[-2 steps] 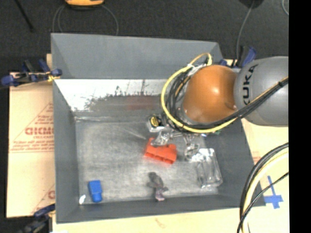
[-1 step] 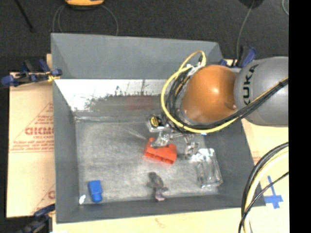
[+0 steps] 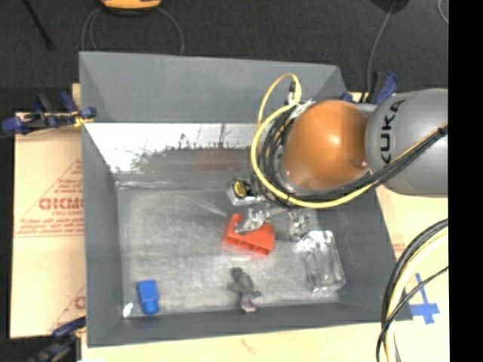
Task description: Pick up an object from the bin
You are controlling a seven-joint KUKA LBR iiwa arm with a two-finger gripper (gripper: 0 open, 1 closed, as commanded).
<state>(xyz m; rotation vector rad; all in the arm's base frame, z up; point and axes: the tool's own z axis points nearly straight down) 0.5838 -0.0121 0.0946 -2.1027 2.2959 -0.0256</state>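
Centrally, red blocky plastic piece [image 3: 249, 238] on bin floor [image 3: 173, 236], pincer [image 3: 278, 221] spread beside it.

1. I look down into the grey metal bin [image 3: 204, 89] from above, tilted slightly, so its far wall shows broad and its near wall barely.
2. I sit far enough back to see all four rims and the dark floor [image 3: 226, 13] beyond.
3. The grey arm with an orange wrist cover [image 3: 324, 145] enters from my right.
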